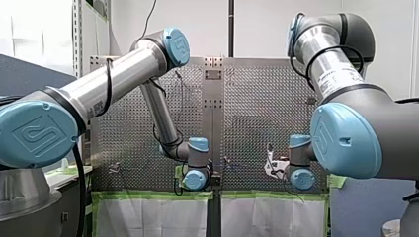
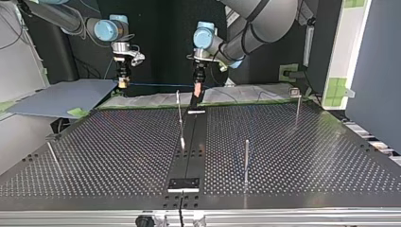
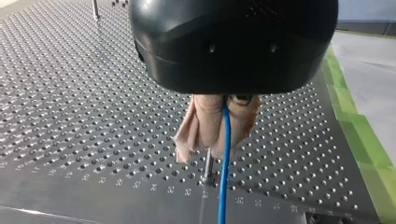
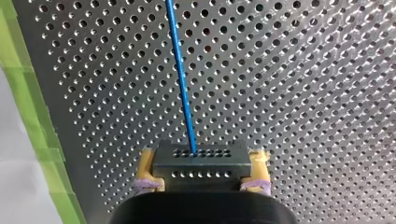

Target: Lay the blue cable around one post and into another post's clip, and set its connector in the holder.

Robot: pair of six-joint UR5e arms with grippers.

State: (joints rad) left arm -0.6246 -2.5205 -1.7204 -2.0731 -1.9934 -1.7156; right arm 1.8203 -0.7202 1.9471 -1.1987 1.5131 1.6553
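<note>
The surface [image 2: 118, 156] is a dark perforated metal plate. In the top view a plain strip [image 2: 189, 146] runs down its middle from near to far. Four thin posts stand on it. A central post [image 2: 179, 118] is just left of the strip, and a near post [image 2: 246, 161] is right of it. A far-right post [image 2: 297, 108] by the far edge has a small block at its top. A leaning post [image 2: 52, 152] is at the near left. A dark holder block [image 2: 184, 184] sits at the strip's near end and a small pale plate [image 2: 196, 112] at its far end. Green tape [image 2: 246, 99] lines the far edge.
</note>
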